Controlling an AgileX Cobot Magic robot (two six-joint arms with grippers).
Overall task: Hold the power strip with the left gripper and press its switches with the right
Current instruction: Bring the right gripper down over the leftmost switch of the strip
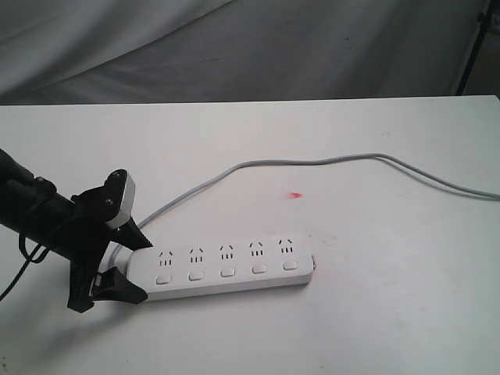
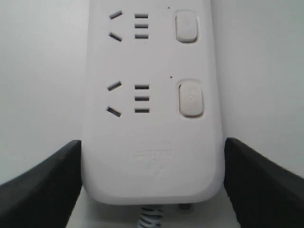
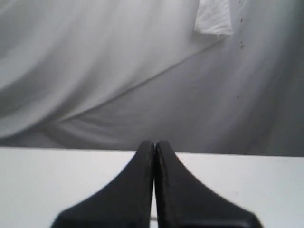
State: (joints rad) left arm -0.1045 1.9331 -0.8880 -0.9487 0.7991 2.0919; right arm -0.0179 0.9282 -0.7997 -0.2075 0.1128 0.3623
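Left hand (image 1: pixel 129 266) wide, fingers flanking the power strip (image 1: pixel 226 269) cord end on the table (image 1: pixel 391 312), gripping both sides | right hand (image 3: pixel 155 147) pinched shut, empty, off the strip | keep squeezing evenly while pressing switches (image 1: pixel 227 273)

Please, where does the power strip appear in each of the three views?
Exterior view: power strip lies low and centre on the table, its cord end between the left gripper fingers.
Left wrist view: it fills the middle.
Right wrist view: not in it.
Shared landmark: the black fingers flanking its cord end.
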